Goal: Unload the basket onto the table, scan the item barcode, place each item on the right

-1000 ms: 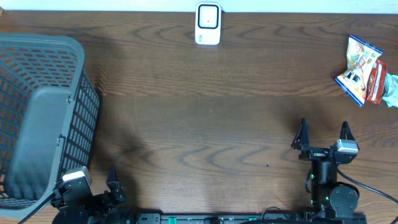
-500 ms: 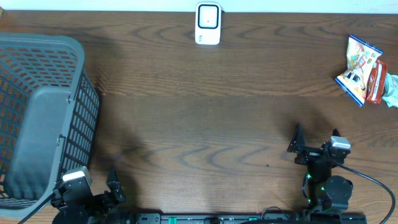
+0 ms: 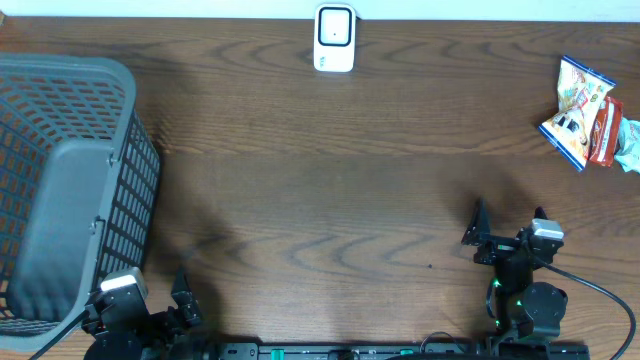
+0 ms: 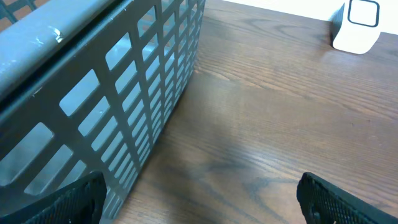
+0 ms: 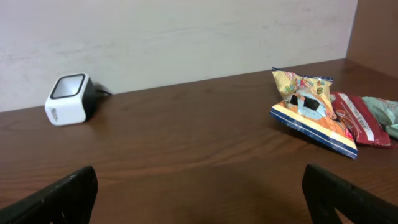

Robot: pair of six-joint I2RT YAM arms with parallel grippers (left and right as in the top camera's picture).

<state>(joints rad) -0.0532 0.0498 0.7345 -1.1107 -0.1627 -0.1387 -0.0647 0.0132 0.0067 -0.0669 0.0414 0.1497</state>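
Fingers of the left gripper (image 3: 150, 292) and right gripper (image 3: 508, 222) stand wide apart, holding nothing, at the near table (image 3: 330, 200) edge; a grey basket (image 3: 60, 180) sits beside the left one, snack packets (image 3: 578, 112) lie far right, and a white scanner (image 3: 334, 38) stands at the far edge

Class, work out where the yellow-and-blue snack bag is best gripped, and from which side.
Grip the yellow-and-blue snack bag by its raised crimped end seam, coming from the bare side facing the scanner. Probably best: that seam is thin while the body is puffed, and the red packet crowds its other side.
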